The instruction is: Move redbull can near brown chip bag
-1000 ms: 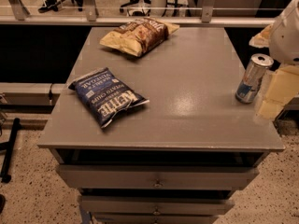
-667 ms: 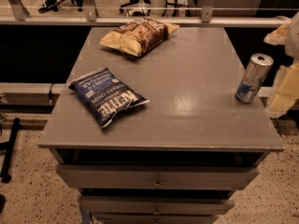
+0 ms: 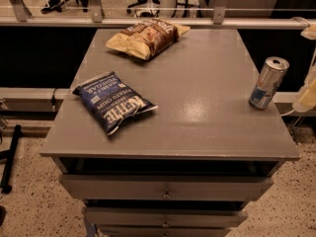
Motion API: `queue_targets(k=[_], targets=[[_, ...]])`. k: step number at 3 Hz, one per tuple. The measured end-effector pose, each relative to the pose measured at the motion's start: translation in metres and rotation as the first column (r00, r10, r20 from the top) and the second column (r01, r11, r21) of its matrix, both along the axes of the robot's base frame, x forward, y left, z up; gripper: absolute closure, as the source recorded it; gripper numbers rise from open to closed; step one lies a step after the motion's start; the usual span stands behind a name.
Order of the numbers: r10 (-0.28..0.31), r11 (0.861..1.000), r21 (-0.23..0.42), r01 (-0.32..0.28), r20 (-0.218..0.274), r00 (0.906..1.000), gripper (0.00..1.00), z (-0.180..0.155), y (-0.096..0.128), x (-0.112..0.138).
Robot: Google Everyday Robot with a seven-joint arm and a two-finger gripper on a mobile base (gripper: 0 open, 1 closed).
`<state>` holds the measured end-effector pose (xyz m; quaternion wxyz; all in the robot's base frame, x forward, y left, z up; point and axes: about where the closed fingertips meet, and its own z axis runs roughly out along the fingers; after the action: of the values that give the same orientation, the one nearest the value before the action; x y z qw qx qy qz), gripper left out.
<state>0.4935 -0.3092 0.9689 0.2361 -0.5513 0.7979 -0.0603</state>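
The redbull can [image 3: 268,83] is slim, silver on top and blue below. It stands upright near the right edge of the grey table [image 3: 197,112]. The brown chip bag [image 3: 145,36] lies crinkled at the table's far edge, left of centre, well apart from the can. My gripper [image 3: 307,94] shows only as a pale shape at the right border of the camera view, just right of the can and off the table, not touching the can.
A dark blue Kettle chip bag [image 3: 114,101] lies on the left front part of the table. The table has drawers [image 3: 165,187] below. A rail [image 3: 148,21] runs behind it, with chair bases beyond. Speckled floor surrounds the table.
My gripper has pulled away to the right, from beside the can toward the edge of the view. The can and both bags have not moved.
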Motion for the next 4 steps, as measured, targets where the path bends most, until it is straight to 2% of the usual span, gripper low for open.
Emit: queue_targets(k=[1, 2, 3, 4], targets=[[-0.024, 0.993, 0.115, 0.018, 0.049, 0.9985, 0.0, -0.015, -0.029, 0.02], [-0.037, 0.976, 0.217, 0.023, 0.06, 0.9975, 0.0, -0.029, -0.039, 0.031], [-0.034, 0.939, 0.343, 0.011, 0.06, 0.9976, 0.0, -0.049, -0.031, 0.039], [-0.034, 0.868, 0.496, -0.008, 0.075, 0.9966, 0.0, -0.073, -0.012, 0.052]])
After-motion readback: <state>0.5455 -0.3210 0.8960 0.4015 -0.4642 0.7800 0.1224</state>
